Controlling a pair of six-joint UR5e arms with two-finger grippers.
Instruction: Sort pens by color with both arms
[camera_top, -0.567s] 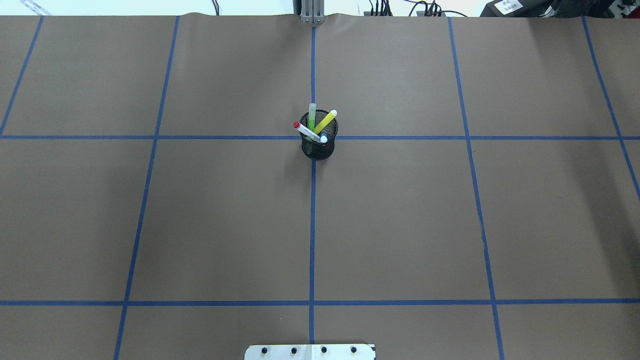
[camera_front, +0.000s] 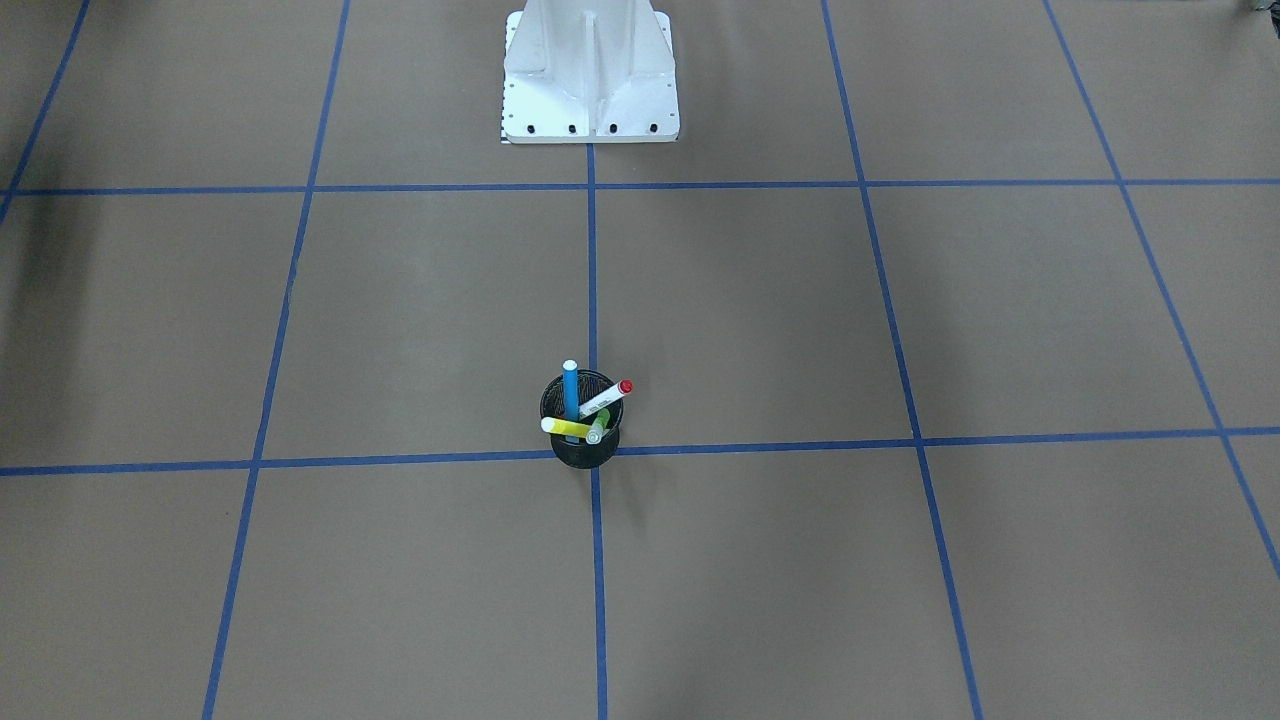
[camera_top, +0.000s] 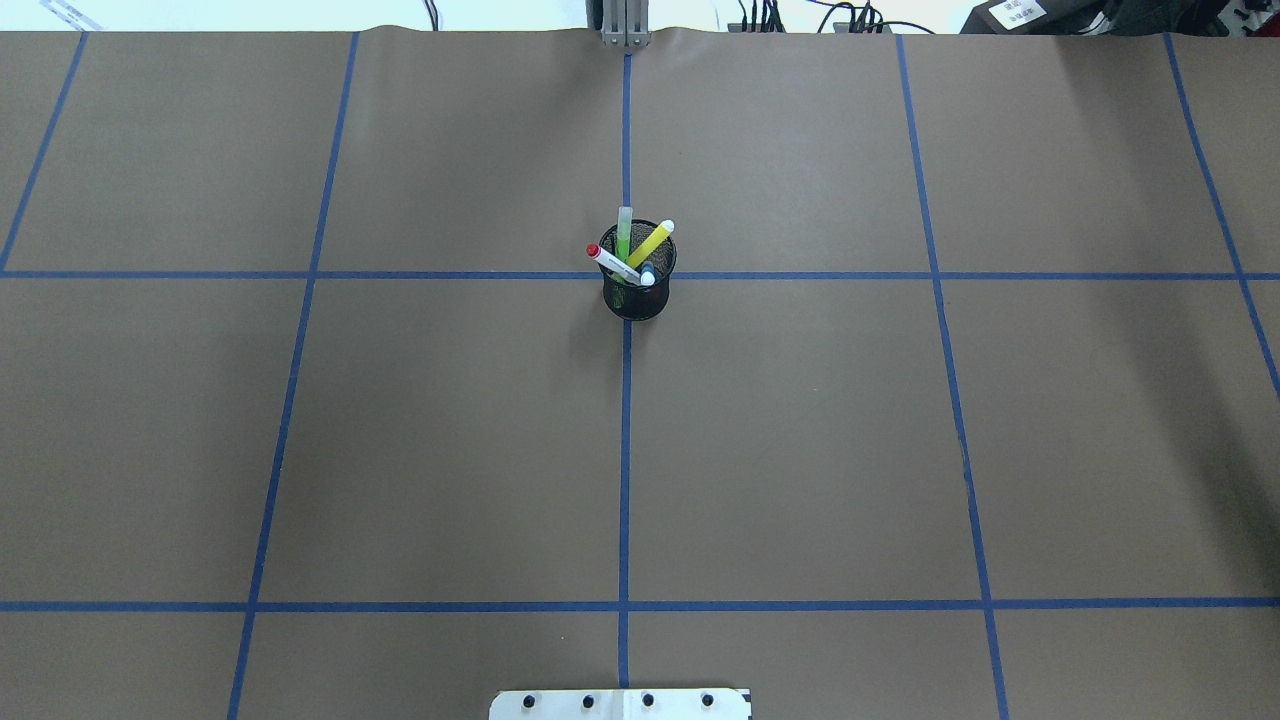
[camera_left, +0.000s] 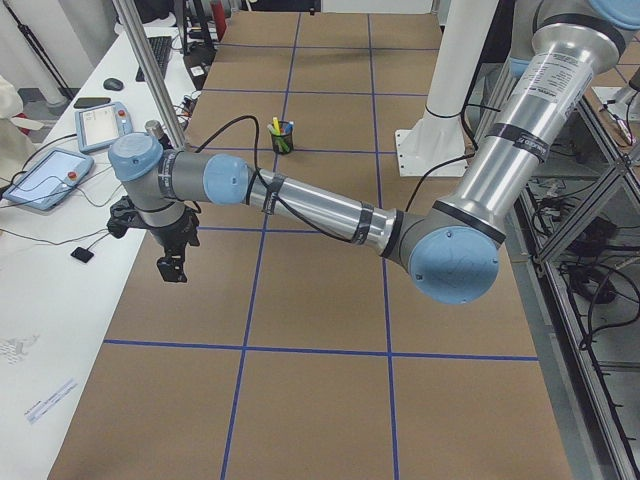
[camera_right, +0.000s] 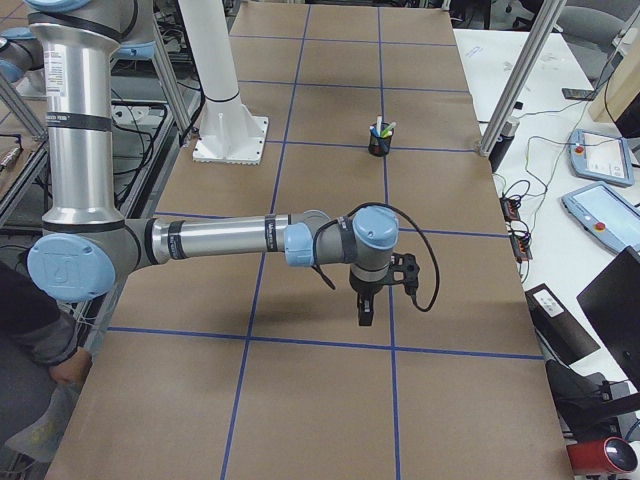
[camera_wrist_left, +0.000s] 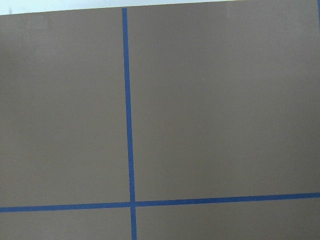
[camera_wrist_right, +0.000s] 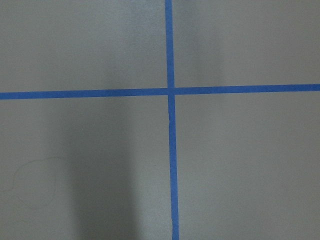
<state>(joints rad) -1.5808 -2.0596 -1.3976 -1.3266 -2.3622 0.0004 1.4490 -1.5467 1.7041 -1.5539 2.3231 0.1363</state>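
Note:
Four pens stand together in a black mesh cup (camera_top: 634, 302) at the table's middle: a lime green one (camera_top: 624, 228), a yellow one (camera_top: 652, 241), a white one with a red cap (camera_top: 612, 264) and a blue one (camera_top: 647, 274). The cup (camera_front: 585, 455) shows in the front-facing view too. Only the side views show the arms. My left gripper (camera_left: 172, 268) hangs over the table's left end, far from the cup (camera_left: 281, 140). At the right end, equally far from the cup (camera_right: 379, 145), hangs my right gripper (camera_right: 366, 315). The left one is open, but I cannot tell if the right one is open or shut. Both wrist views show only table.
Brown paper with a blue tape grid (camera_top: 625, 450) covers the table. The white robot base (camera_front: 590, 90) stands at the near edge. Tablets (camera_left: 45, 178) and cables lie on a side bench. A person's arm (camera_right: 35, 335) is beside the table's corner.

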